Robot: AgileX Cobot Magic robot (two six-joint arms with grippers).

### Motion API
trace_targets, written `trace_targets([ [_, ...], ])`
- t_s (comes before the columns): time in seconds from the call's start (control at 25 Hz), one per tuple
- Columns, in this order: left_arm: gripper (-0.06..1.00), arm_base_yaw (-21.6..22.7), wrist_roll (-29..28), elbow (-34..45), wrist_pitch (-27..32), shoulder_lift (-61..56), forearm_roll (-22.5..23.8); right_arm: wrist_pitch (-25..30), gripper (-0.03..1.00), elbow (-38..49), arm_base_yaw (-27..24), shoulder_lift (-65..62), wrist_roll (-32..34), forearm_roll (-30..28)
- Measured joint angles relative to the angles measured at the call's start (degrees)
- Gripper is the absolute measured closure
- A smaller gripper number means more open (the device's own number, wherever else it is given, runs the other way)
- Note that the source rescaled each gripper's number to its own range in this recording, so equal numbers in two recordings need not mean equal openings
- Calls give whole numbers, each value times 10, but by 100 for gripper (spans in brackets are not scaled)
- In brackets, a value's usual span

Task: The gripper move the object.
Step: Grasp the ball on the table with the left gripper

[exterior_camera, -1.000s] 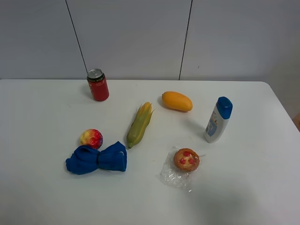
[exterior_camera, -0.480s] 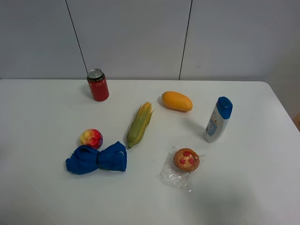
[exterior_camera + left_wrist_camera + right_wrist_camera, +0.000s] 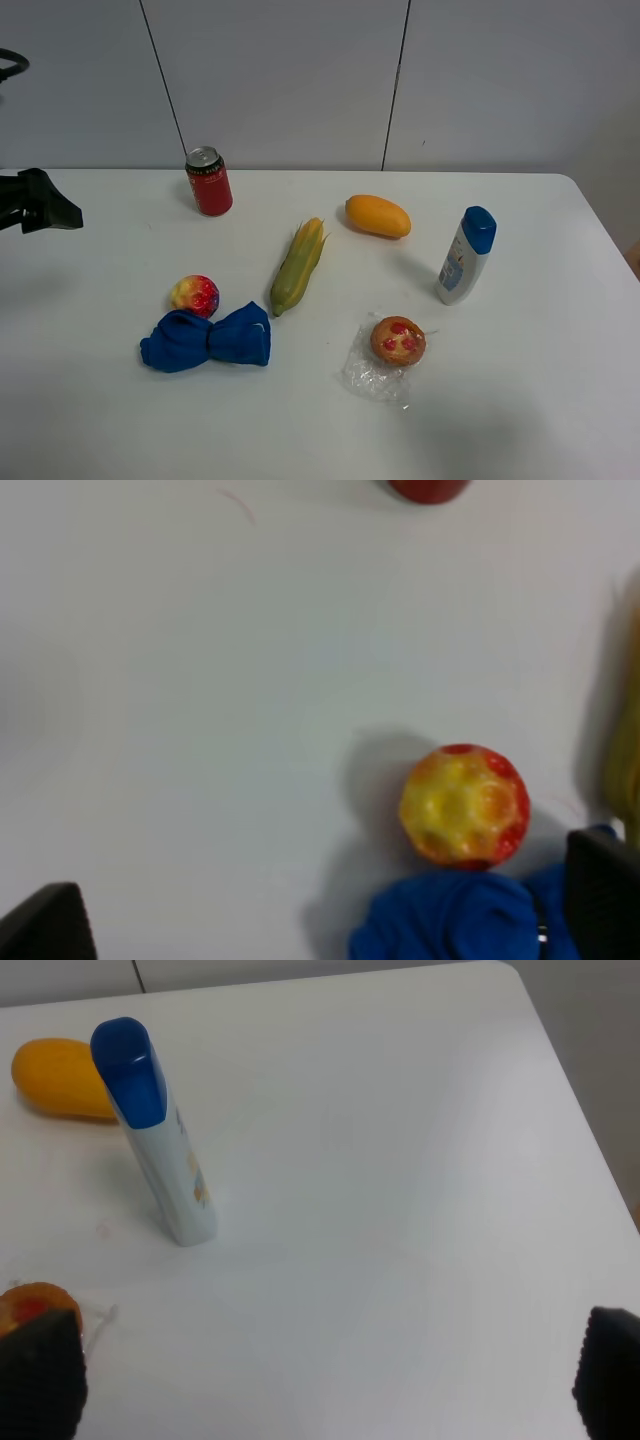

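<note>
The object, a small red and yellow ball, lies on the white table at the left, touching the far edge of a crumpled blue cloth. In the left wrist view the ball lies ahead, nearer one finger, with nothing between the fingers. My left gripper hovers at the far left edge, well away from the ball. Its fingers stand wide apart. My right gripper is open and empty over the table's right side, out of the exterior view.
A red can stands at the back left. A corn cob lies mid-table, an orange mango behind it. A white bottle with a blue cap stands at the right. A tart on plastic lies in front.
My left gripper has come into the exterior view at the far left edge. The objects on the table have not moved.
</note>
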Motion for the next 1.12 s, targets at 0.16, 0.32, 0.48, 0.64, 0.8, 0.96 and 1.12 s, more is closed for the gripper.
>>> trace_targets([
  [0.16,11,-68,-39,0,-29,45,4,0,-3,0,0,0,0,0],
  [0.32,11,-130,-70,-2,-60,99,5,0,-3,0,0,0,0,0],
  [0.48,13,-179,-86,-20,-82,159,6,0,-3,0,0,0,0,0],
  [0.64,17,-220,-92,-47,-88,218,6,0,-3,0,0,0,0,0],
  [0.8,19,-252,-95,-62,-102,269,21,0,-3,0,0,0,0,0],
  [0.96,19,-257,-105,-63,-115,303,51,0,-3,0,0,0,0,0],
  [1.12,19,-257,-129,-63,-136,320,84,0,-3,0,0,0,0,0],
])
